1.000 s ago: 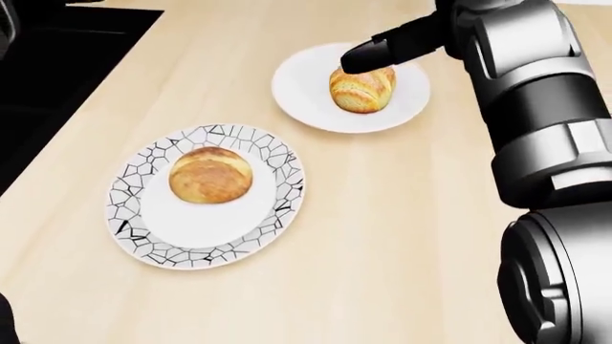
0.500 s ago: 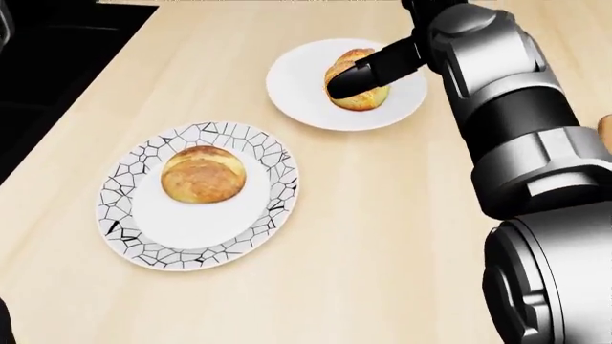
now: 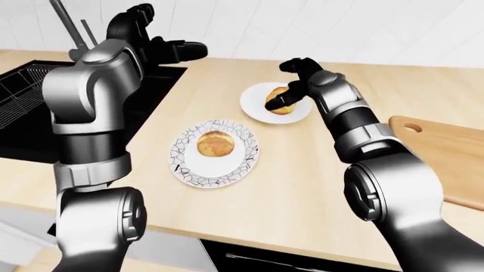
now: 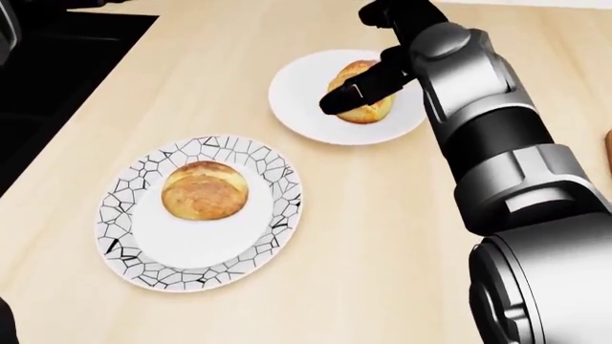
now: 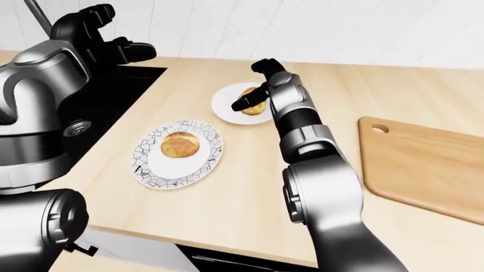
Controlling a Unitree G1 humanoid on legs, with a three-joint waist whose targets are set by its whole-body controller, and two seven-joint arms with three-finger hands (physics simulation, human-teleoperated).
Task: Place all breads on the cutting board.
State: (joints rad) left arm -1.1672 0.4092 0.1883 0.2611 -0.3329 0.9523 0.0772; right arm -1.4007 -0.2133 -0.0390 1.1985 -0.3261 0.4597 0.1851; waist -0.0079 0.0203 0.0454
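Note:
A round bread roll (image 4: pixel 204 190) lies on a crackle-patterned plate (image 4: pixel 124 222) at the head view's lower left. A second, ridged bread (image 4: pixel 371 107) lies on a plain white plate (image 4: pixel 296 93) at the top centre. My right hand (image 4: pixel 361 87) reaches over this bread, with a black finger (image 4: pixel 344 98) laid across its left side. The fingers look extended, not closed round it, and the bread rests on its plate. My left hand (image 3: pixel 177 51) is raised, open and empty, above the sink. The wooden cutting board (image 5: pixel 424 164) lies at the right and is bare.
A black sink (image 3: pixel 30 102) with a faucet (image 3: pixel 68 22) is set in the counter at the left, next to the patterned plate. The light wooden counter (image 4: pixel 382 236) runs between the plates and the board. A white wall stands along the top.
My right hand has come down from above the ridged bread, and its finger now lies across it. The view shifted slightly. Both breads stay on their plates.

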